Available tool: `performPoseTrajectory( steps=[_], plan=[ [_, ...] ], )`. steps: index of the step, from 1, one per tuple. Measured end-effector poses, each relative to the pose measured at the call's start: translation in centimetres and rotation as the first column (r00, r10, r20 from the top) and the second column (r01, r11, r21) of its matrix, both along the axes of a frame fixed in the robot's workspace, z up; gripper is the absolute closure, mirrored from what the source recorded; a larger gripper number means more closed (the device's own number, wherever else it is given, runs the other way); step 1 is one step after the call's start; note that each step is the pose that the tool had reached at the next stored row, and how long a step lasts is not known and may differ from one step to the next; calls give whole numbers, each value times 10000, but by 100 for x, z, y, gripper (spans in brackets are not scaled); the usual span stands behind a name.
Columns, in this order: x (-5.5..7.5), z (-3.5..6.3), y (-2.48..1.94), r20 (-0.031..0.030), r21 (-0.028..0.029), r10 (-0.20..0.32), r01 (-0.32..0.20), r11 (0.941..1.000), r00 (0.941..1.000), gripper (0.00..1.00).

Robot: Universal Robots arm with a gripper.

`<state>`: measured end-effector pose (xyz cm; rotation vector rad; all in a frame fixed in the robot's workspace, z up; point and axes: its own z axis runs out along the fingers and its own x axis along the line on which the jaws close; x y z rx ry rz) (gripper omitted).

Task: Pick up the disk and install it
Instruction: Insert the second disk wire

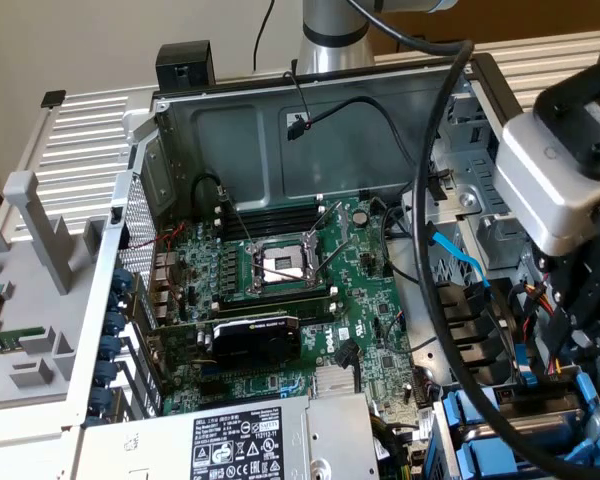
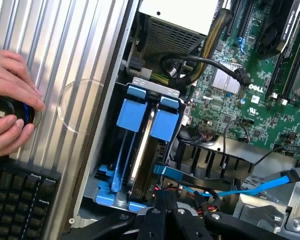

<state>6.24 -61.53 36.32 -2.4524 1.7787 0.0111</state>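
In the exterior view, the black gripper point(image 1: 590, 330) hangs over the blue plastic drive bay point(image 1: 500, 425), fingertips hidden. In the wrist view, the closed gripper point(image 2: 165, 197) sits above the blue-framed disk point(image 2: 142, 150) standing on edge in that bay (label unseen); a hand point(image 2: 10, 100) rests on a black knob point(image 2: 7, 112).

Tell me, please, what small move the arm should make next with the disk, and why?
Probably a short, straight push further down: the gripper is shut at the top edge of the disk, which stands on edge in the blue drive bay beside the motherboard. Whether it is fully seated cannot be told.
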Motion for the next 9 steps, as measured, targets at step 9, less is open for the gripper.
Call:
performPoseTrajectory(
  steps=[9],
  plan=[
    [0,0,0,0,0,1638,-1638,9865,9865,89]
  ],
)
